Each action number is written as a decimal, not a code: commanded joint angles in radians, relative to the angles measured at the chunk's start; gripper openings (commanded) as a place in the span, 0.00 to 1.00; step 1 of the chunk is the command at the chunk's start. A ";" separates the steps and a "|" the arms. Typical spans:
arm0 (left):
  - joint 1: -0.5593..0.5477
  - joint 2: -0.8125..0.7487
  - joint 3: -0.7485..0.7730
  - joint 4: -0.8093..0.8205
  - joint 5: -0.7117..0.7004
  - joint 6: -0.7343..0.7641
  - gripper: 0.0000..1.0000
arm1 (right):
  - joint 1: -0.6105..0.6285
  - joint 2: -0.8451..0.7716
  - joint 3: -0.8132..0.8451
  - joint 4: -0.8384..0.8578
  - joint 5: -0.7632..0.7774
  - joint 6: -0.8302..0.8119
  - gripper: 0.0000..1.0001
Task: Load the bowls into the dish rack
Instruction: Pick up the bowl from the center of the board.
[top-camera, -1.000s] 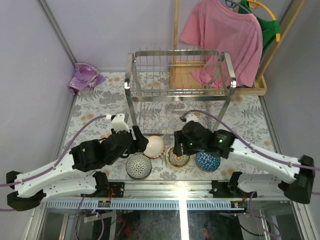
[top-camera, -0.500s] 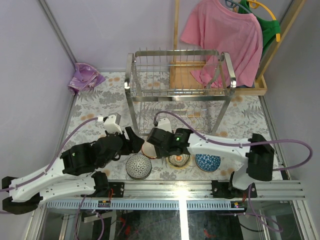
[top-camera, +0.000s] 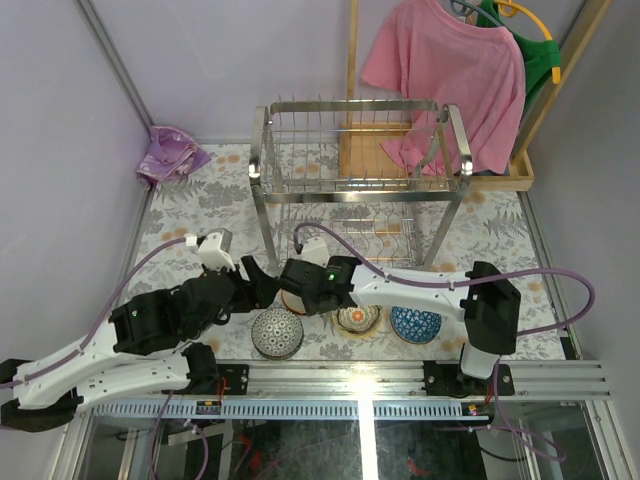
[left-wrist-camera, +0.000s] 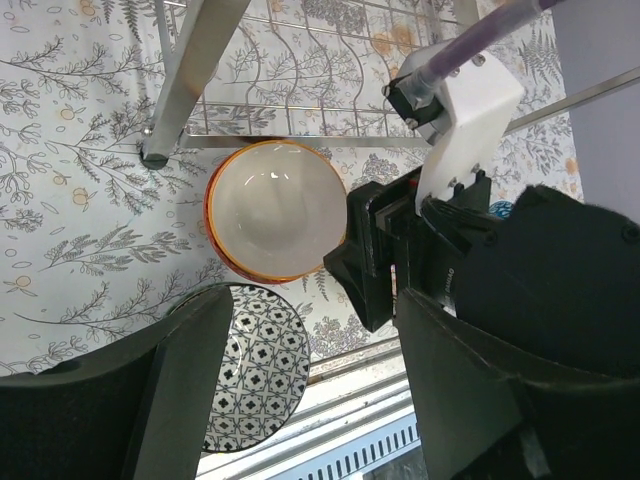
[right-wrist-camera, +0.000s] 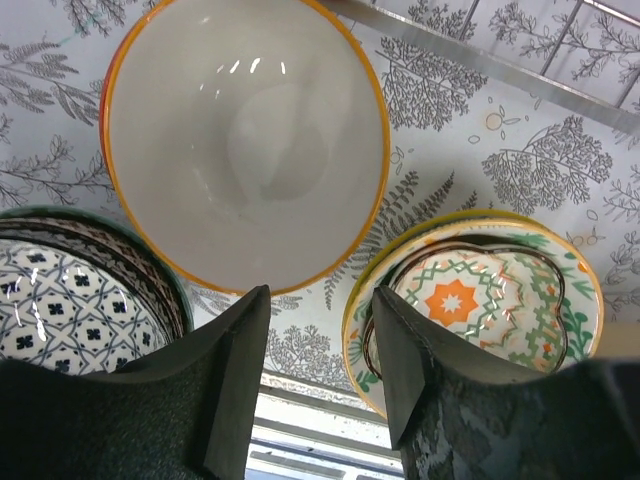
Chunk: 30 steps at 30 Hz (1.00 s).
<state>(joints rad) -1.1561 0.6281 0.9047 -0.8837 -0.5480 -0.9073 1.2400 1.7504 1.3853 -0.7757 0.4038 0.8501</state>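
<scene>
White bowl (right-wrist-camera: 245, 140), orange at the rim and standing mouth up, lies directly under the right tool (right-wrist-camera: 320, 300), whose jaws are spread with nothing clamped between them. Its fingers (right-wrist-camera: 235, 380) reach down at the bowl's near edge, above the gap towards the neighbouring bowls; whether they touch the rim I cannot tell. The left tool (left-wrist-camera: 310, 310) hovers close by on the other side of the same bowl, released too, its jaws wide and bare. Just in front of the white bowl sits the black-and-white patterned bowl (top-camera: 277, 332). To the right of that is the bowl with the orange star (right-wrist-camera: 480, 300), and further right the blue bowl (top-camera: 416, 323). All four rest on the flowered counter (top-camera: 190, 200), in a loose row near the arms' bases. Behind them stands the dish rack (top-camera: 360, 170), its front foot just beside the white bowl, and no bowl shows on either tier. As I judge it, nothing is loaded yet. The step in hand is the first grasp, and lifting and seating all four bowls among the prongs is left to do.
</scene>
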 joint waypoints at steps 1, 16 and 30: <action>-0.002 0.026 -0.013 -0.011 0.008 0.013 0.66 | 0.044 -0.067 0.010 -0.049 0.087 0.037 0.54; -0.003 0.193 -0.004 0.017 -0.003 0.014 0.72 | 0.084 -0.343 -0.164 -0.014 0.176 0.086 0.56; -0.002 0.038 0.031 -0.127 -0.041 -0.038 0.71 | 0.065 -0.017 0.039 0.063 0.207 0.006 0.57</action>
<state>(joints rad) -1.1561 0.6697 0.9237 -0.9569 -0.5621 -0.9203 1.3151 1.6939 1.3338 -0.7475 0.5594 0.8749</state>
